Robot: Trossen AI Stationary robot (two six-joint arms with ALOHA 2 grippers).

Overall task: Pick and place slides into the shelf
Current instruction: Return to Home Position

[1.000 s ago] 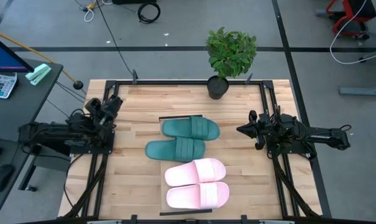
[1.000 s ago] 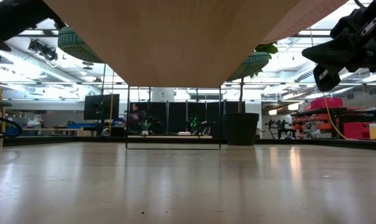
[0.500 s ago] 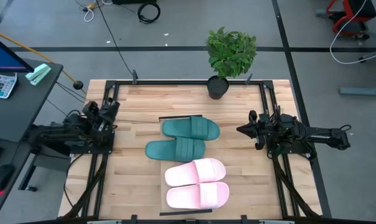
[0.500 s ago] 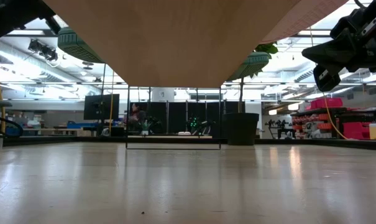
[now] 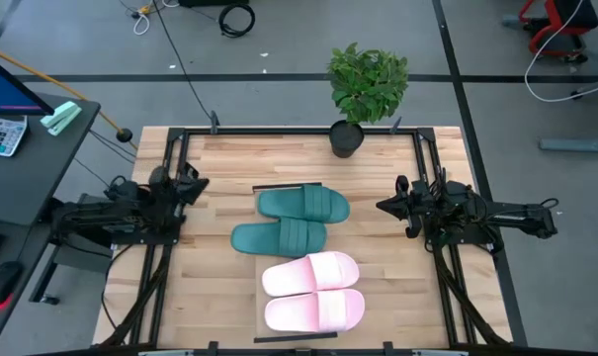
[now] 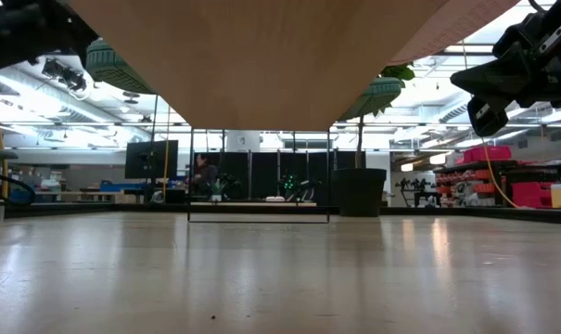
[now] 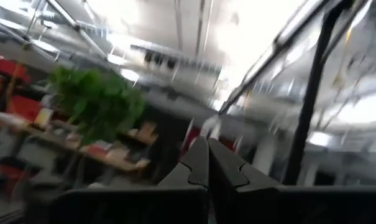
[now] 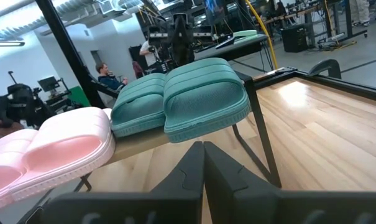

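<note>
Four slides lie soles down in a row on the shelf, a raised narrow wood board at the table's middle. Two are teal and two are pink. My left gripper hovers shut at the table's left side, pointing right and tilted up. My right gripper hovers shut to the right of the shelf. The right wrist view shows its shut fingers facing the teal slides and a pink slide. The left wrist view shows shut fingers.
A potted plant stands at the table's far edge. Black frame rails run along the left and right sides. The shelf's underside fills the top of the low view, above its thin legs. Bare tabletop lies either side of the shelf.
My left gripper has swung from pointing at the far right corner toward the near edge and the right, and now points right and up. It has stayed shut. The slides have not moved.
</note>
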